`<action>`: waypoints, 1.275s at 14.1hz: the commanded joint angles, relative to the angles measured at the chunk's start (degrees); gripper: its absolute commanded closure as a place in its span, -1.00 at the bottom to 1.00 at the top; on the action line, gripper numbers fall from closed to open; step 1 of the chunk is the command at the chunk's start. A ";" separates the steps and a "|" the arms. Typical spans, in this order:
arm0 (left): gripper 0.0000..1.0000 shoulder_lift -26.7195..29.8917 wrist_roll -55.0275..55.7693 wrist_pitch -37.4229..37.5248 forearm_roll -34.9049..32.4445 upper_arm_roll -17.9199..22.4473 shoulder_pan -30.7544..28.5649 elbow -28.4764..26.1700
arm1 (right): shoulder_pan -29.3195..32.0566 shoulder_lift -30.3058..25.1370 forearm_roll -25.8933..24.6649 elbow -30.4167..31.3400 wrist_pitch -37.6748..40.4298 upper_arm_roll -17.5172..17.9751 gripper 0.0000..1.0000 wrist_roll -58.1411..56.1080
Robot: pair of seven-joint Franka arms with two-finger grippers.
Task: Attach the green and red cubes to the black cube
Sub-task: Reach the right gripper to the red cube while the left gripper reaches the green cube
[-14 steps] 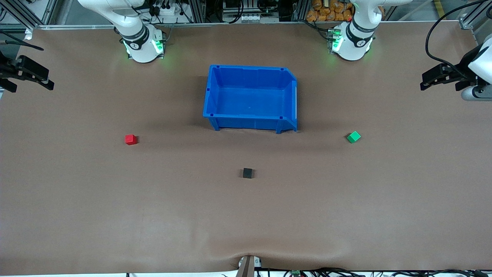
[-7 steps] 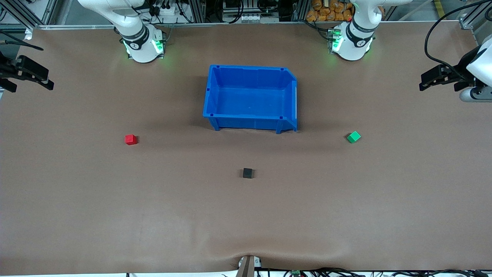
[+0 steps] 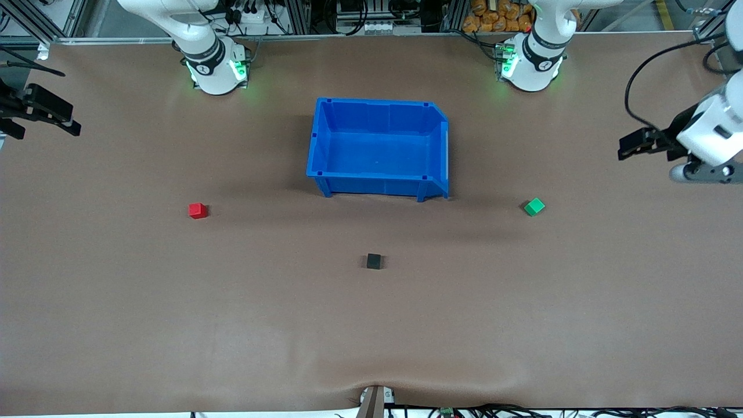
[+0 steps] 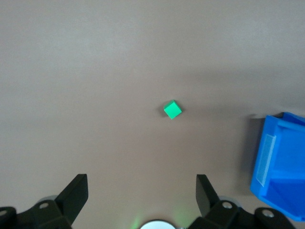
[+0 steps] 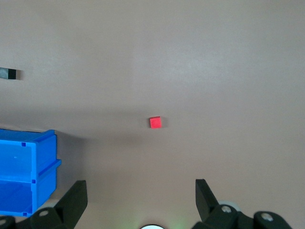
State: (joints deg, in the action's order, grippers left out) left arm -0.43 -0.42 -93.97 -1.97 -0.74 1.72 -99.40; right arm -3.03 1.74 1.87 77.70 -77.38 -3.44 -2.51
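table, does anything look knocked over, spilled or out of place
Nothing stands out. The red cube, green cube and black cube sit flat and apart on the table; the blue bin stands upright.

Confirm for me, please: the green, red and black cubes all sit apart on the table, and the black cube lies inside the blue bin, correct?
Not quite. The black cube lies on the bare table, nearer the front camera than the blue bin, as the front view shows. The green cube and red cube do sit apart.
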 commanded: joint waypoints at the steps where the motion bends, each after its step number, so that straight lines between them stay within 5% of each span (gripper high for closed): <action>1: -1.00 0.87 1.13 -6.82 -0.23 -0.75 0.47 -7.28 | 0.48 0.02 0.76 -0.09 0.30 0.46 -1.00 0.14; 7: -1.00 -1.32 6.29 -22.29 0.04 -2.25 0.65 -20.91 | 1.00 1.76 0.68 -0.09 0.21 0.46 -1.00 0.14; 18: -1.00 -10.73 26.25 -38.89 8.91 -2.78 -3.82 -28.91 | 4.78 24.25 -1.17 -0.09 -5.94 0.45 -1.00 -0.30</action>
State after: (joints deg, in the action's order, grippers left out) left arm -10.71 22.94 -128.12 5.86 -3.23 -1.18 -125.83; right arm 0.03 21.49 0.75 79.07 -83.37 -3.66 -2.58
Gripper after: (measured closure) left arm 0.000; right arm 0.000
